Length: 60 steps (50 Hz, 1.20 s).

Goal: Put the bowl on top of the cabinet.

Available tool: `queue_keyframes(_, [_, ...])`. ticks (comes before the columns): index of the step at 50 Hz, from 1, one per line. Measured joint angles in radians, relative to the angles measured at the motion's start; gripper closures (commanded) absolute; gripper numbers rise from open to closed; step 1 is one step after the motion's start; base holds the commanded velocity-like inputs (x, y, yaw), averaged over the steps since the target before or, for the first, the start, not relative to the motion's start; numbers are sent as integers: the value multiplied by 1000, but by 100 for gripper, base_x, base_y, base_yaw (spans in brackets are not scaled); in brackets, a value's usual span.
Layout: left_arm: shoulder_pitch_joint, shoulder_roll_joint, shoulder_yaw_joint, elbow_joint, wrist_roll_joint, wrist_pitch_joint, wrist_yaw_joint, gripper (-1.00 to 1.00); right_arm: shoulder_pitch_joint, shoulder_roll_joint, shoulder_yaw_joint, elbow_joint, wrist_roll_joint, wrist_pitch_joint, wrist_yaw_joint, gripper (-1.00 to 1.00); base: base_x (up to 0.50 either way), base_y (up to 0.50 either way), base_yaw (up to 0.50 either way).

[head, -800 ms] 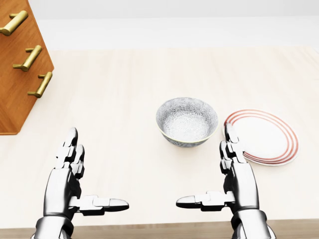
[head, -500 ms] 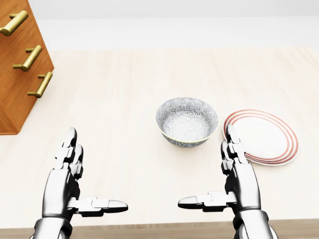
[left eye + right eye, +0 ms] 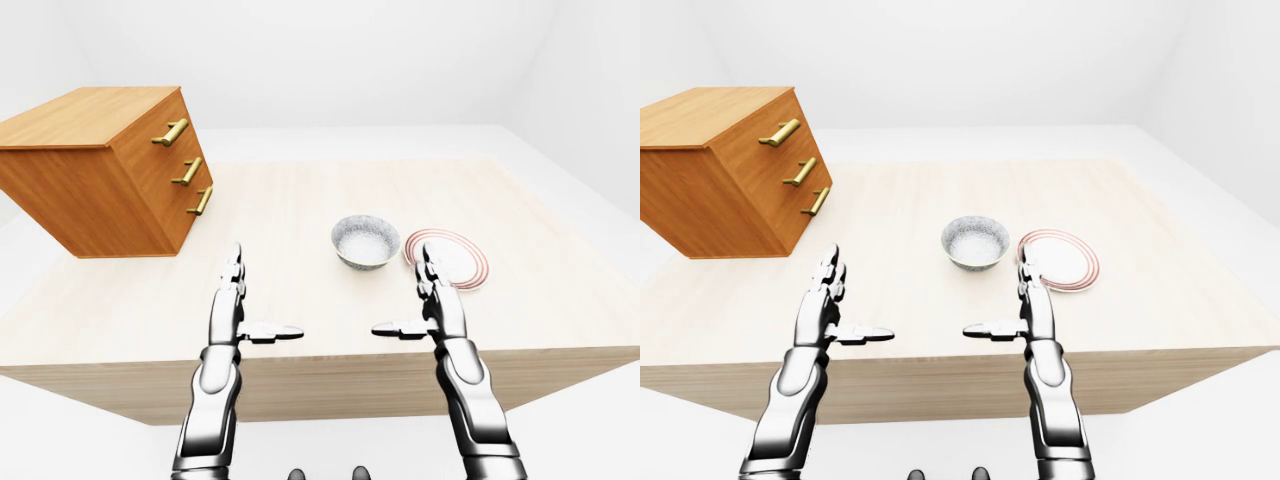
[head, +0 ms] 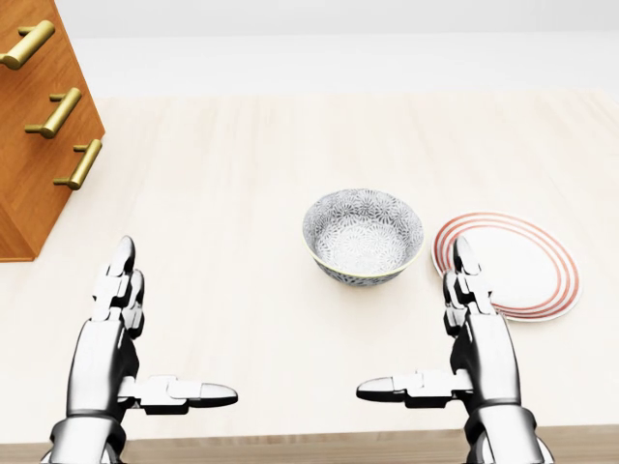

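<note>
While nothing is being gripped, the left hand [image 4: 102, 358] and right hand [image 4: 484, 356] are being held empty at the table's [image 4: 242, 174] six o'clock edge, fingers apart, seemingly readied to flank the bowl. One patterned bowl [image 4: 363, 235] is being left mid-table, with one red-ringed plate [image 4: 522, 263] just beside it at three o'clock. One wooden cabinet [image 3: 100, 170] with three brass handles [image 3: 187, 172] is being shown at ten o'clock.

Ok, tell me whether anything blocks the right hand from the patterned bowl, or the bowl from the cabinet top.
Nothing visible does. Only bare light wooden table lies between the open right hand and the grey patterned ceramic bowl. The red-ringed white plate sits right of the bowl, off that line. Nothing lies atop the orange-brown wooden cabinet.
</note>
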Motion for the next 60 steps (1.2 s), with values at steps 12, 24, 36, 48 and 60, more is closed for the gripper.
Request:
queue_keyframes(12, [-54, 85, 205, -233, -92, 86, 18, -100, -6, -40, -123, -334, 50, 60, 16, -100, 0, 0, 0])
queue_keyframes(24, [-84, 142, 330, -347, -154, 86, 51, -100, -13, -65, -227, -548, 82, 60, 30, -100, 0, 7, 0])
queue_keyframes(36, [-91, 154, 354, -382, -162, 86, 61, -100, -8, -69, -255, -591, 89, 60, 41, -100, 44, 0, 0])
queue_keyframes(48, [-94, 153, 354, -388, -160, 86, 64, -100, -2, -67, -261, -609, 91, 60, 50, -100, 50, 0, 0])
queue_keyframes(60, [-96, 151, 352, -391, -158, 86, 64, -100, 6, -62, -260, -608, 83, 60, 59, -100, 37, 2, 0])
